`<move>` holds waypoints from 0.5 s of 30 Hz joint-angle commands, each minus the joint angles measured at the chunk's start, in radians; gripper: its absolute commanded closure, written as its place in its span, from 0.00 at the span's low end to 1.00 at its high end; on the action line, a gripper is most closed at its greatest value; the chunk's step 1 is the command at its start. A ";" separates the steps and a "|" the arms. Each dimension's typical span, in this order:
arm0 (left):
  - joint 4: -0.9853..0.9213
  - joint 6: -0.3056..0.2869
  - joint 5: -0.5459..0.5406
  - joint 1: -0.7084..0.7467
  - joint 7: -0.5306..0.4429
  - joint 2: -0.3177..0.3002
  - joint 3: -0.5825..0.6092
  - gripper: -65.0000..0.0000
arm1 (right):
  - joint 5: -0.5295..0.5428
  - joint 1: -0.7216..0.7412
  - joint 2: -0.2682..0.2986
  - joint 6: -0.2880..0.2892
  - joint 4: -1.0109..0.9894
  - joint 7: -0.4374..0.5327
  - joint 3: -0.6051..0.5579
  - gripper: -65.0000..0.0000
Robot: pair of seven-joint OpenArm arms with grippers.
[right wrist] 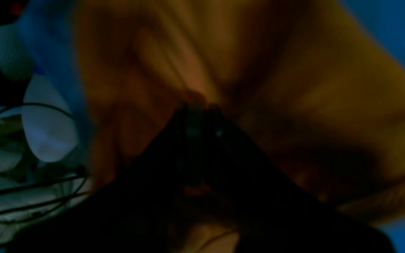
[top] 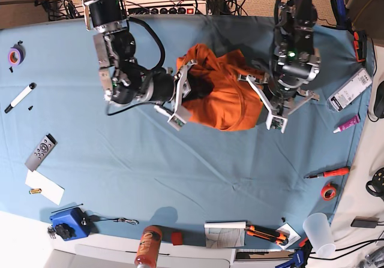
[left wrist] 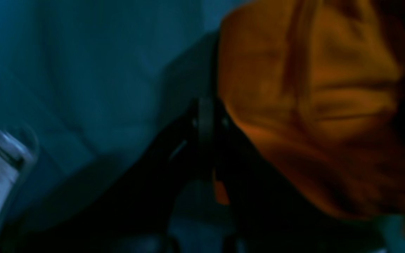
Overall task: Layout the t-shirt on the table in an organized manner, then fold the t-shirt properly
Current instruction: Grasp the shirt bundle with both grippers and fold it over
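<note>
Left claw clenched on the shirt edge. Right claw nearly closed, pinching the shirt's opposite side; cloth bunched between both, over the table.

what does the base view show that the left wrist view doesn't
Only the base view shows both arms at once, the right gripper at one end of the bunched bright orange cloth t-shirt, plus a black marker, a grey remote and a clear plastic cup. Only the left wrist view shows, close up, a sliver of orange cloth between the left gripper's shut jaws. Both share the t-shirt, the teal-blue cloth-covered table, a purple tube and a flat white labelled package.
</note>
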 commanded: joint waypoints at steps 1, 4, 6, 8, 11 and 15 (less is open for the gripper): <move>0.039 -0.010 -0.028 -0.009 -0.017 0.000 -0.006 1.00 | 0.037 0.027 0.000 0.003 0.067 0.023 0.026 0.93; 0.081 -0.012 -0.070 -0.009 -0.019 0.000 -0.008 1.00 | 0.039 0.027 0.000 0.003 0.199 -0.008 0.090 0.93; 0.088 -0.013 -0.084 -0.009 -0.024 0.000 -0.008 1.00 | 0.021 0.026 0.003 0.003 0.258 -0.052 0.127 0.87; 0.088 -0.013 -0.083 -0.008 -0.023 0.000 -0.009 1.00 | 0.003 0.021 0.013 0.003 0.278 -0.069 0.157 0.69; 0.088 -0.013 -0.083 -0.004 -0.024 0.000 -0.009 1.00 | -0.023 0.003 0.034 0.003 0.278 -0.064 0.190 0.50; 0.088 -0.013 -0.083 0.016 -0.029 0.000 -0.009 1.00 | -0.024 -0.029 0.065 -0.093 0.278 -0.084 0.221 0.50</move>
